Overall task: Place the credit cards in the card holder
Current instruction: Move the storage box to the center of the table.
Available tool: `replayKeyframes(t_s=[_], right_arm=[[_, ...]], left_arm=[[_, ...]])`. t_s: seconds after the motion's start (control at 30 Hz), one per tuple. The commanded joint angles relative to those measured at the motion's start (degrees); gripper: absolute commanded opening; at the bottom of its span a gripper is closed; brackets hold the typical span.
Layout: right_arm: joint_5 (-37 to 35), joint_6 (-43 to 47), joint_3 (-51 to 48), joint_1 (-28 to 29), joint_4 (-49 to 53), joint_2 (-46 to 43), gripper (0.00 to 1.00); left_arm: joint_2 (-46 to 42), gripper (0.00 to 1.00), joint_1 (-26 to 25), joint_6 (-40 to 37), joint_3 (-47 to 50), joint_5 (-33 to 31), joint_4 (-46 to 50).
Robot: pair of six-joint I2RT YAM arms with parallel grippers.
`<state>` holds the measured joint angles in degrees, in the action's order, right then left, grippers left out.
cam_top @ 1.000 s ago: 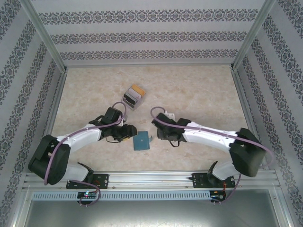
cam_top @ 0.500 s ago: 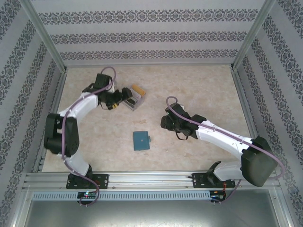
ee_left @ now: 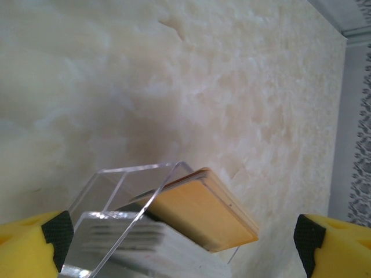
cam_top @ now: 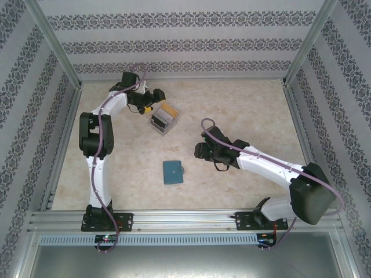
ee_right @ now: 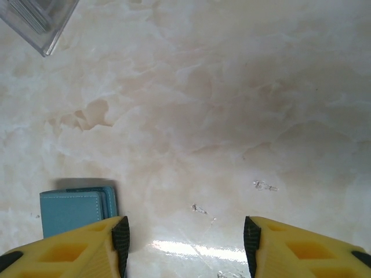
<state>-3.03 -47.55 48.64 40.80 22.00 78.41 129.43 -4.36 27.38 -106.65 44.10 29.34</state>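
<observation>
1. Two grippers, both empty. Left gripper [cam_top: 155,102] left of centre toward the back of the table [cam_top: 249,110], hanging over the clear box [ee_left: 116,191]. Jaws spread wide with the box between them, no contact visible.
2. Right gripper [ee_right: 185,243] mid-table, jaws apart, only bare tabletop between the fingers. Wallet [cam_top: 173,172] just beside one fingertip in the wrist view.
3. Cards [cam_top: 163,117] all in the clear box. Orange cards [ee_left: 200,211] at one end, tilted, poking out past the rim. Grey cards [ee_left: 133,243] beside them, lower in the box.
4. Wallet folded shut, flat on the table, front centre, well apart from the box. Judged barely started: nothing in hand, wallet not yet opened.
5. Handling guess for the cards: light, thin, stiff, slick plastic. Likely to slide on each other, so risk of lifting several at once or dropping one from a shallow pinch.
6. Best hold, probably: pinch across the flat faces of the orange stack at its raised end, clear of the box wall. Avoid the grey ones for now, too deep to reach cleanly.
7. Box probably light, easy to skid or tip if bumped.
8. Wallet soft and floppy. Open first, then pin flat with the other gripper. Take by the free edge on the clasp side, not the fold.
</observation>
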Motion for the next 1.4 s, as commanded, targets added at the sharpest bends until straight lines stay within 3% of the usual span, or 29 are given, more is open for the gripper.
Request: replayKeyframes(t_s=[0.0,0.1,0.4,0.93,1.37], right_arm=[[0.8,0.5,1.8,-0.5,0.1,0.5,0.58],[1.3,0.6,2.0,-0.6,0.2,0.8,0.58],[1.0,-0.4,1.2,-0.6,0.2,-0.5,0.58],[0.9,-1.9,-4.8,-1.2,-0.3,-6.3,0.55],[2.1,2.8,-5.0,-1.1,1.8,-10.4,0.52]], left_arm=[[2.1,1.0,0.4,-1.6,-2.7,8.6,2.1],[3.3,1.0,0.1,-0.8,-2.6,12.0,1.6],[2.5,1.0,-2.6,-3.5,-1.0,11.4,5.0],[-5.2,1.0,-15.6,2.6,14.6,8.5,-4.5],[0.6,0.98,-22.3,5.8,5.3,12.5,-4.9]])
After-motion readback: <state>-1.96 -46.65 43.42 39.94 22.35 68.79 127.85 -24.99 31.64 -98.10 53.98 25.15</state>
